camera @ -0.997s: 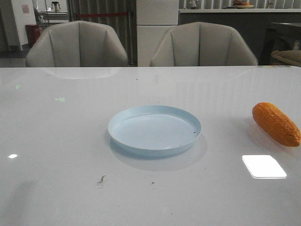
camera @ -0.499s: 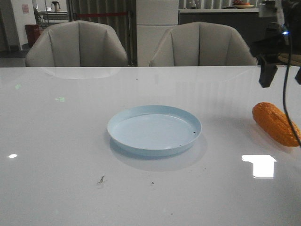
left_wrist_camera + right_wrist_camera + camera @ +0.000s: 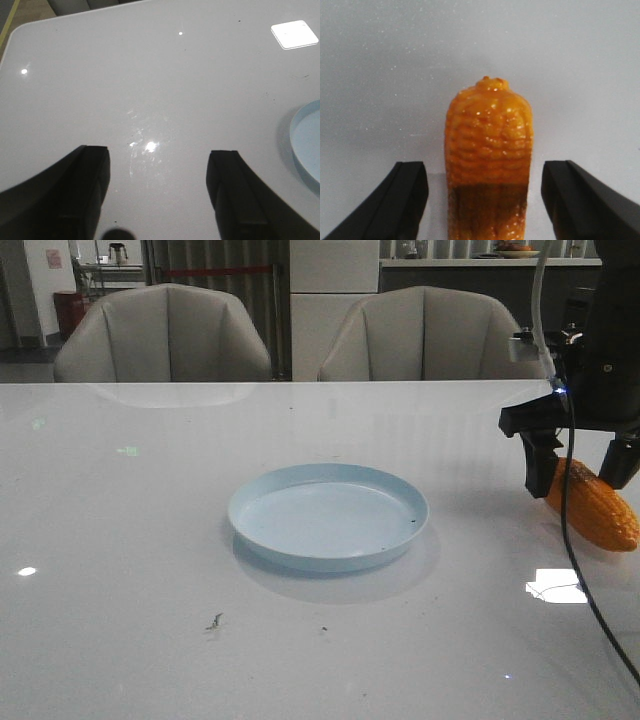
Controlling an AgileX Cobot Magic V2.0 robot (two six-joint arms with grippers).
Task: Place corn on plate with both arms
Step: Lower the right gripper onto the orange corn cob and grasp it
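- Left claw (image 3: 157, 192) spread wide, both black fingers (image 3: 82, 187) at the lower frame edge.
- Glossy white bench (image 3: 150, 75) fills the frame.
- Pale blue plate (image 3: 306, 145) rim at right edge.

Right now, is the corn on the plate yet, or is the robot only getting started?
Only getting started. The plate has nothing on it, and the corn lies on the table off to the robot's right. In hand: the right gripper is open, a finger on either side of the cob, not closed. The left gripper is open over bare table beside the plate. Left to do: grip, carry, set down.
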